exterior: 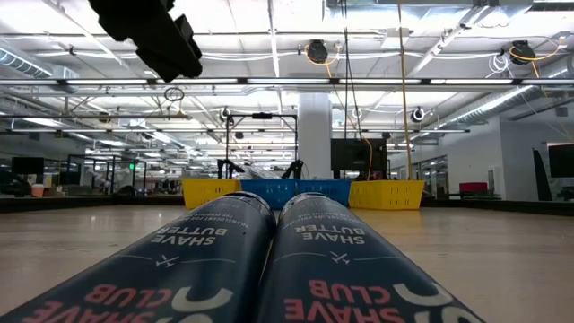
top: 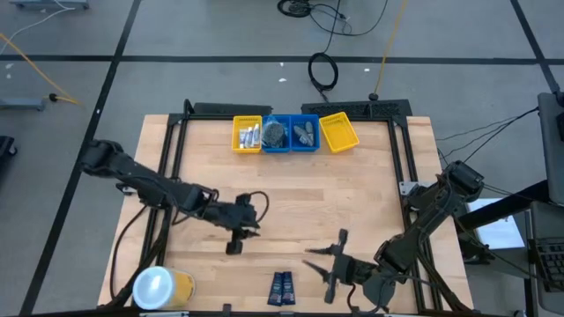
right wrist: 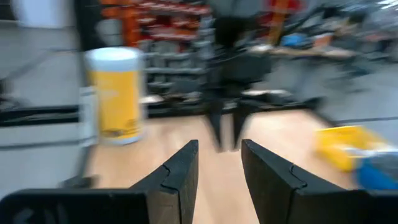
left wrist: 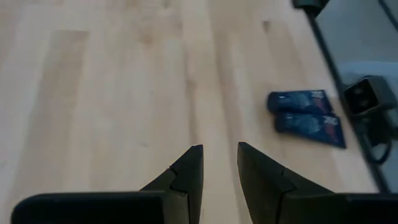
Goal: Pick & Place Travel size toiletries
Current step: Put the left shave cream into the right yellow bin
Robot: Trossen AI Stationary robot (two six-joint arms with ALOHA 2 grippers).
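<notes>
High view: two navy flat packets point(top: 282, 288) lie unplaced at the worktop's point(top: 370, 211) near edge; far-edge trays point(top: 294, 134) hold other toiletries
Wrist views: left tool point(left wrist: 219, 163) and right tool point(right wrist: 219, 162) slightly parted, both empty

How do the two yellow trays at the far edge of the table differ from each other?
The left yellow tray lies straight in the row and holds small tubes; the right yellow tray is turned at an angle and looks empty. The left one touches a blue tray. Both are yellow and rectangular.
</notes>
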